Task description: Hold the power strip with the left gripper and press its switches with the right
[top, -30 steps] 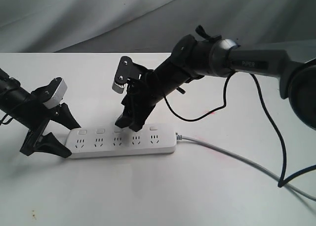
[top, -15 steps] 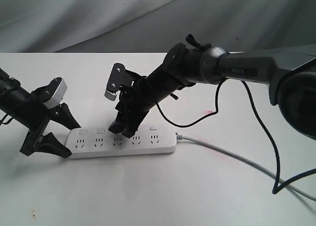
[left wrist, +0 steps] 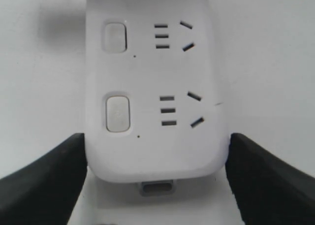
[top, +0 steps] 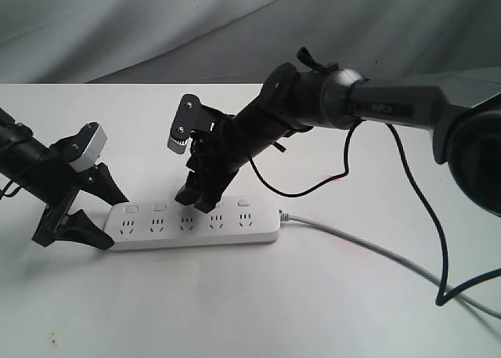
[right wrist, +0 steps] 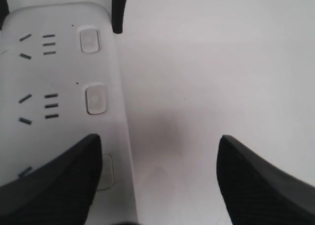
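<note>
Switch-pressing is in hand: left gripper [top: 112, 222] clamps the end of the power strip [top: 235, 231] lying on the bench [top: 235, 311]; right gripper [top: 196, 203], wide open and empty, must lower one fingertip onto the middle switch [right wrist: 107, 172].

White desk [top: 235, 311], plain top. Power strip [top: 203, 231] lies flat on it, sockets up. Grey cord [top: 376, 252] trails across the desk to the right edge.
</note>
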Controlling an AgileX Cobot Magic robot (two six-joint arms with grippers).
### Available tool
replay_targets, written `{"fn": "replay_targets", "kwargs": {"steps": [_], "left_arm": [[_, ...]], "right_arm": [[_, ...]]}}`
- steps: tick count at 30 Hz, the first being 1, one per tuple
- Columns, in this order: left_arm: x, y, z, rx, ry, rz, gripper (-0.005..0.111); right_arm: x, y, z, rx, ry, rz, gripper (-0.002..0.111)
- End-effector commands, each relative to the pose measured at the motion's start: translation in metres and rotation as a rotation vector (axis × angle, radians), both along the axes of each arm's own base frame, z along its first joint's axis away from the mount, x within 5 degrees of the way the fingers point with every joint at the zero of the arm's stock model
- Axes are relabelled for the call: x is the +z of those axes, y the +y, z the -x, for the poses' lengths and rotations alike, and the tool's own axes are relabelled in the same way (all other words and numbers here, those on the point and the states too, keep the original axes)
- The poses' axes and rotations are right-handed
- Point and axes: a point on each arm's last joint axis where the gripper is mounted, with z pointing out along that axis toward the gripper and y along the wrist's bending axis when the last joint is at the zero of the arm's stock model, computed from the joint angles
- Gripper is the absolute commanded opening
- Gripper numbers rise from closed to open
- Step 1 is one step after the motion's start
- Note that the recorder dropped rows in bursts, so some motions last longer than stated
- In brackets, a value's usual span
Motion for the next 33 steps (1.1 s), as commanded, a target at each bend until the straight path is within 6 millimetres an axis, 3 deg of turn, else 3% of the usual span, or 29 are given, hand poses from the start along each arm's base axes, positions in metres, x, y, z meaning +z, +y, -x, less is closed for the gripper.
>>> {"fn": "replay_targets", "kwargs": {"steps": [1, 15, 24, 33], "left_arm": [[0.002, -0.001, -0.001, -0.007, -0.006, 0.004, 0.037], [0.002, -0.001, -0.001, -0.007, -0.006, 0.004, 0.037], [0.002, -0.001, -0.001, -0.007, -0.006, 0.004, 0.037], [0.002, -0.001, -0.001, -0.007, -0.006, 0.004, 0.037]], "right_arm": [[0.002, -0.001, -0.001, -0.006, -0.014, 0.002, 0.062], [-0.01, -0.004, -0.002, 0.003, -0.023, 0.06, 0.062], [-0.04, -0.005, 0.0, 0.0, 0.043, 0.102, 0.062], [-0.045, -0.009, 0.0, 0.008, 0.036, 0.155, 0.062]]}}
